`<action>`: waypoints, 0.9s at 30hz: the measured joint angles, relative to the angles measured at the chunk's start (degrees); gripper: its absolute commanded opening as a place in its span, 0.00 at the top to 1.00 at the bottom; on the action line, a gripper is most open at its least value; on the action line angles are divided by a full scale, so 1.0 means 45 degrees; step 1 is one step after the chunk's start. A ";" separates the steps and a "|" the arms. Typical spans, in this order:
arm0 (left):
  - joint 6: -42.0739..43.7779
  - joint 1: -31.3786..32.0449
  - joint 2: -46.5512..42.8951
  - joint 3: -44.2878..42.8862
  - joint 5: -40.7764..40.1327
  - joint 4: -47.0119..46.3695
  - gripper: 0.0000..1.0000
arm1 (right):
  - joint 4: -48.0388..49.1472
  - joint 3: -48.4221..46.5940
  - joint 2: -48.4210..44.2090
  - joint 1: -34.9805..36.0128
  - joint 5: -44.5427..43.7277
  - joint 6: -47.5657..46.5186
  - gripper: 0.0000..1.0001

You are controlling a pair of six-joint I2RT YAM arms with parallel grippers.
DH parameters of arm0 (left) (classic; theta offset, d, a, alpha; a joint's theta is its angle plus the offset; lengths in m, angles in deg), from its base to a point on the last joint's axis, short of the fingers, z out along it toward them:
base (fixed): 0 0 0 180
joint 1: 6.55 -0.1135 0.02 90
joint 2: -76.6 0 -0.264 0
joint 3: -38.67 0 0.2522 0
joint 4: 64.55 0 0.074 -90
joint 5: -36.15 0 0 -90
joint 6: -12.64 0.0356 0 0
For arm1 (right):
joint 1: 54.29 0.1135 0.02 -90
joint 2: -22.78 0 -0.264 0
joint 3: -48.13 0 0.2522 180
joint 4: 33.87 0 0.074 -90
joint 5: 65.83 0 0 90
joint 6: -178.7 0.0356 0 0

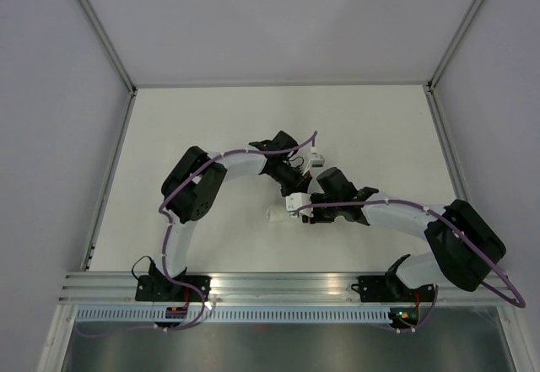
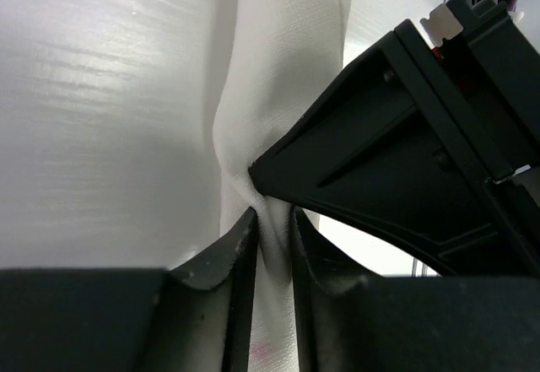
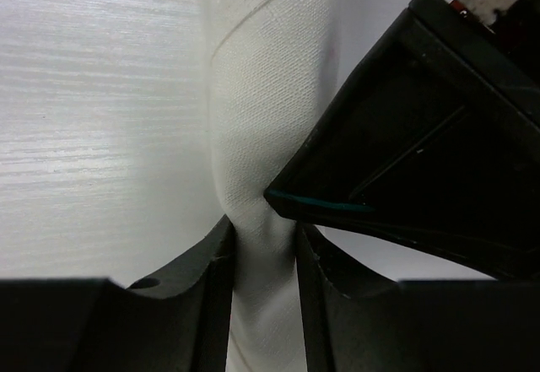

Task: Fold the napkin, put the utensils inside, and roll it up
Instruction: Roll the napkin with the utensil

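Observation:
The napkin [image 2: 287, 77] is a white cloth bunched into a narrow twisted column. It runs up from between my left gripper's [image 2: 272, 220] fingers, which are shut on it. In the right wrist view the same napkin [image 3: 261, 110] is pinched between the fingers of my right gripper [image 3: 263, 229], with both pads pressed into the cloth. Each wrist view shows the other gripper's black body close on the right, its tip touching the cloth. From above, the two grippers meet at mid-table [image 1: 299, 191], and a white end of the napkin [image 1: 276, 215] pokes out below them. The utensils are hidden.
The cream tabletop [image 1: 211, 119] is fenced by grey walls at the back and sides. An aluminium rail [image 1: 278, 283] runs along the near edge by the arm bases. The two arms arch toward each other over the table's middle.

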 measured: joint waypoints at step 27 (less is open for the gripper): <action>-0.5770 -0.4677 -0.5153 0.1457 -0.2977 -0.4031 0.58 | 0.0355 -0.3842 0.3891 -0.0049 -0.2259 0.3813 0.75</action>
